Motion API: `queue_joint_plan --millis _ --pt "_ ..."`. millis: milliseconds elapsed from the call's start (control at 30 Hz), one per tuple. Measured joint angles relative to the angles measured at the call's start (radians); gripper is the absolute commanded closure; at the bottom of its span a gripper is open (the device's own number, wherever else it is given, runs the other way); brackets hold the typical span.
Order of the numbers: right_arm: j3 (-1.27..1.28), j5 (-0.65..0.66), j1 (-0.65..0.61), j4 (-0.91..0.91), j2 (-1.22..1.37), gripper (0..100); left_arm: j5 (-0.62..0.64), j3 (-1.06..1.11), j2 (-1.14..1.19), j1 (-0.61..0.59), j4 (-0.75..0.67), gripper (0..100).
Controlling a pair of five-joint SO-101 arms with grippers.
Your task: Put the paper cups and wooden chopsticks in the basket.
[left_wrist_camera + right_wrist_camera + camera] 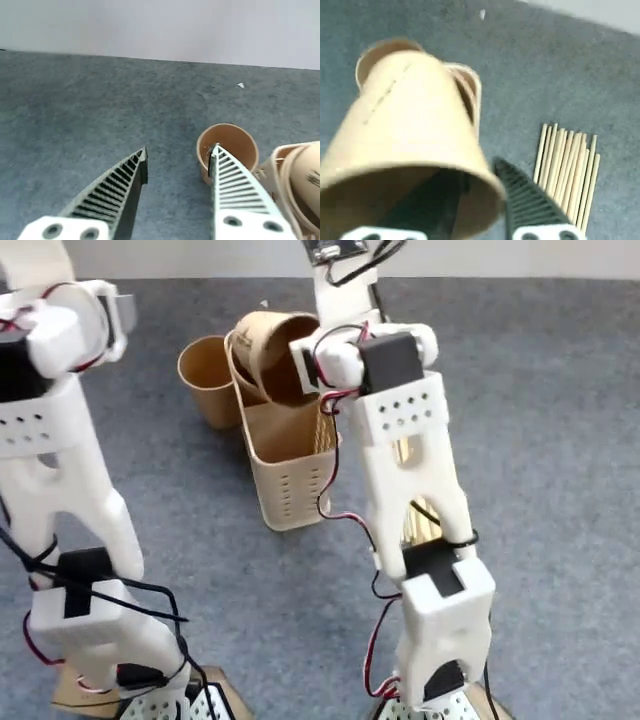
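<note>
The right fingers [477, 177] are pinching the wall of a paper cup [405, 125] at its rim, one finger sitting inside the mouth and the other pressing on the outside, so they are closing only as far as the thin wall lets them. The cup is hanging tilted from them, its base dipping into the far end of the basket [290, 490] just beneath. I am judging it very light and easily crushed: the wall is looking soft enough to dent under a hard squeeze, and the rolled rim is offering the stiffest place to hold, which is where the grip is sitting. Off to one side of these fingers, the wooden chopsticks [567, 165] are lying in a flat bundle on the grey tabletop [600, 75] — stiff, light and likely to roll or scatter, so taking them across the middle seems wisest. The left fingers [180, 157] are hanging wide apart, gripping nothing, with a second paper cup [227, 145] standing upright just beyond their tips, beside the basket. A small dark mark is showing on the held cup's side, too small to read — no other writing is showing.
</note>
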Motion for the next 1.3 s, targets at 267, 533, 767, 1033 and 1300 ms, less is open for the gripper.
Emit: queue_joint_plan --millis 267,533,767,1033,1300 --pt "-0.083 0.0 -0.018 -0.005 0.005 55.9 0.0 0.017 0.0 -0.051 0.08 78" --pt "-0.212 0.0 -0.055 0.005 0.005 55.9 -0.031 0.121 0.0 -0.087 0.084 78" --pt "-0.213 0.012 -0.086 -0.026 0.009 55.9 -0.031 0.127 0.0 -0.097 0.084 78" --pt "-0.213 0.043 -0.155 -0.121 0.011 55.9 -0.034 0.175 0.0 -0.095 0.084 78" --pt "-0.192 0.043 -0.155 -0.147 0.011 55.9 -0.037 0.201 0.002 -0.095 0.084 78"
